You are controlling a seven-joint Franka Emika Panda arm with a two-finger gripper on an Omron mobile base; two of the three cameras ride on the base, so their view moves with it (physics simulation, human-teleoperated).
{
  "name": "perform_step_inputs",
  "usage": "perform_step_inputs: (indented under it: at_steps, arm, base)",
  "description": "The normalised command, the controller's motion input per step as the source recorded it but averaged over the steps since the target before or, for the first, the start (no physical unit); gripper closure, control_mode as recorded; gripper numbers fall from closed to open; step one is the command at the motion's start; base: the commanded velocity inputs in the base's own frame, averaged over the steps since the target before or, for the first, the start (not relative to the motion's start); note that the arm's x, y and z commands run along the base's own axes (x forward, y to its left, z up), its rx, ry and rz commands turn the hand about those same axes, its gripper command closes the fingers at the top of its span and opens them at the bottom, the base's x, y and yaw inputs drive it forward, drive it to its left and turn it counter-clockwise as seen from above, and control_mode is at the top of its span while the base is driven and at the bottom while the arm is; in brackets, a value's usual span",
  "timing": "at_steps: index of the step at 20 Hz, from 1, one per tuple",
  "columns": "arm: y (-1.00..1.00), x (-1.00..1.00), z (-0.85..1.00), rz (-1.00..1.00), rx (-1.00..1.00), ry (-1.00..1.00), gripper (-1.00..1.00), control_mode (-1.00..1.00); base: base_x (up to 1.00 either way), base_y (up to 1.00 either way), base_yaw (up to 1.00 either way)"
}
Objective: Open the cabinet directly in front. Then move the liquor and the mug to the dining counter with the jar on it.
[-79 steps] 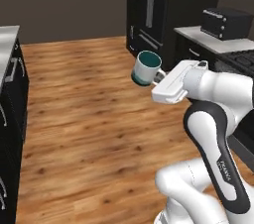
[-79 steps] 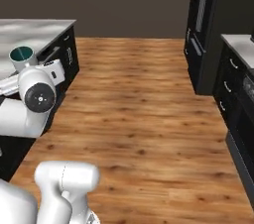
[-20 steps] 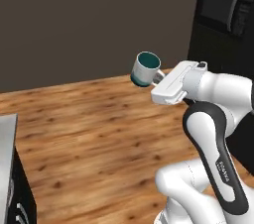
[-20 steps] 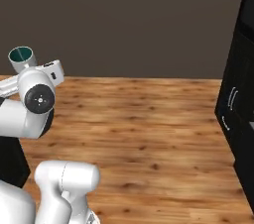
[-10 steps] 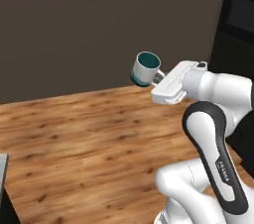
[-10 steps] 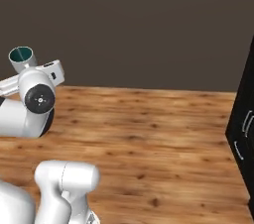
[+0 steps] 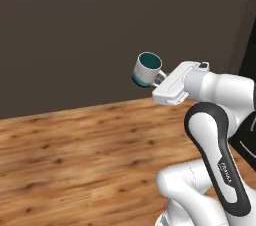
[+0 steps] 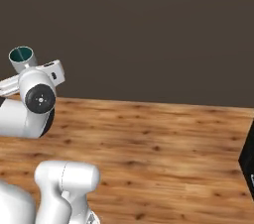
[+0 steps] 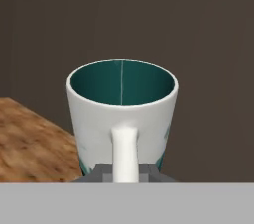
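The mug [image 7: 147, 69] is pale whitish outside and teal inside, and it hangs upright in the air above the wooden floor. My gripper [image 7: 161, 77] is shut on its side handle. In the right base view the mug [image 8: 22, 57] peeks up behind the white hand at the far left. In the hand view the mug [image 9: 122, 116] sits close in front, its handle facing the camera between my gripper [image 9: 124, 169] tips. The cabinet, the liquor, the dining counter and the jar are out of view.
A plain dark brown wall [image 7: 75, 35] runs across ahead, with wooden floor [image 7: 75, 155] below it. A black cabinet front [image 8: 248, 161] edges in at the far right of the right base view, and a dark panel [image 7: 248, 50] at the right of the left base view.
The whole scene has swept sideways as the base turns: the counter and dark cabinets have slid out of view, leaving bare wall. The mug stays held in the same place relative to the arm.
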Motion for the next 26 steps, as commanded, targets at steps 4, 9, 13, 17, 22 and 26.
perform_step_inputs:
  at_steps: [4,9,13,17,22,26]
  arm:
    - [0.00,0.00,0.00,0.00,0.00,0.00,1.00,1.00]
    - [0.00,0.00,0.00,0.00,0.00,0.00,1.00,1.00]
    - [0.00,0.00,0.00,0.00,0.00,0.00,1.00,1.00]
    - [0.00,0.00,0.00,0.00,0.00,0.00,1.00,1.00]
    - [0.00,0.00,0.00,0.00,0.00,0.00,1.00,1.00]
    - [0.00,0.00,0.00,0.00,0.00,0.00,1.00,1.00]
  base:
    - [0.97,-0.24,0.37]
    - [0.45,-0.05,0.78]
    - [0.11,0.00,0.87]
    - [0.00,0.00,0.90]
    - [0.40,-0.49,0.60]
    - [0.97,-1.00,0.16]
